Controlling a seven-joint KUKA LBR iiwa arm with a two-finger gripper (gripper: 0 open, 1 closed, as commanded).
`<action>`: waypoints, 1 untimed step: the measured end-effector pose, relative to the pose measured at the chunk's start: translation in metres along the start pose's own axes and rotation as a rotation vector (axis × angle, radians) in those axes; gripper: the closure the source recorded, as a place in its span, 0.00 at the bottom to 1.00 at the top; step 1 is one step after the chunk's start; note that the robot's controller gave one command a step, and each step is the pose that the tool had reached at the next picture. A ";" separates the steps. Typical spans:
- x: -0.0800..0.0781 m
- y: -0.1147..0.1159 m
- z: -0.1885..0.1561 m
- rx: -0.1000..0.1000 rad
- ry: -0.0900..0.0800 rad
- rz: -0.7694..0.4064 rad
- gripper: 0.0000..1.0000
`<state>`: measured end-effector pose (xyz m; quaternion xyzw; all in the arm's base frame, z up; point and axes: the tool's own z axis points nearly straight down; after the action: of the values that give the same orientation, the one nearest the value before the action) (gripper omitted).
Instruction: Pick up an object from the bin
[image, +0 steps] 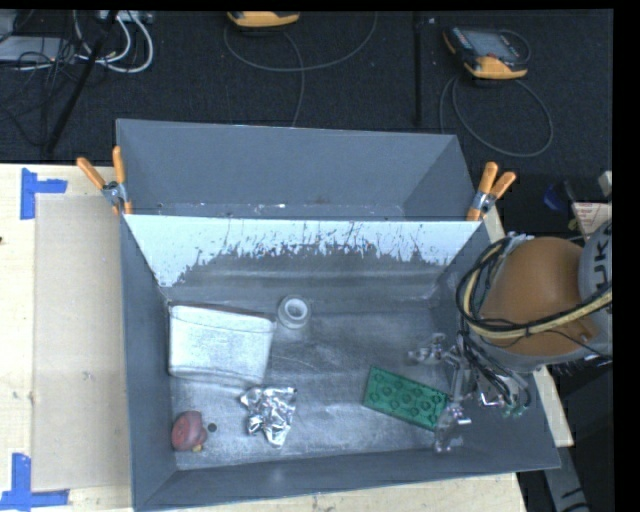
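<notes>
My gripper is low in the bin's right front corner, against the right wall. Its metal parts touch or overlap the right end of a flat green studded plate, which lies tilted on the bin floor. Whether the plate sits between the jaws cannot be made out. A crumpled ball of silver foil lies further left along the front, well apart from the gripper.
A white flat box rests at the left of the floor. A small clear round ring stands behind the middle. A reddish lump is in the front left corner. The arm's brown dome and cables hang over the right rim.
</notes>
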<state>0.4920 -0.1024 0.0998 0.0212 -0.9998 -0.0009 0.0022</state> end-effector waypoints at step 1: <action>-0.005 -0.005 0.001 0.001 -0.003 0.139 0.00</action>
<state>0.4972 -0.1070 0.0992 -0.0484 -0.9988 -0.0004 0.0006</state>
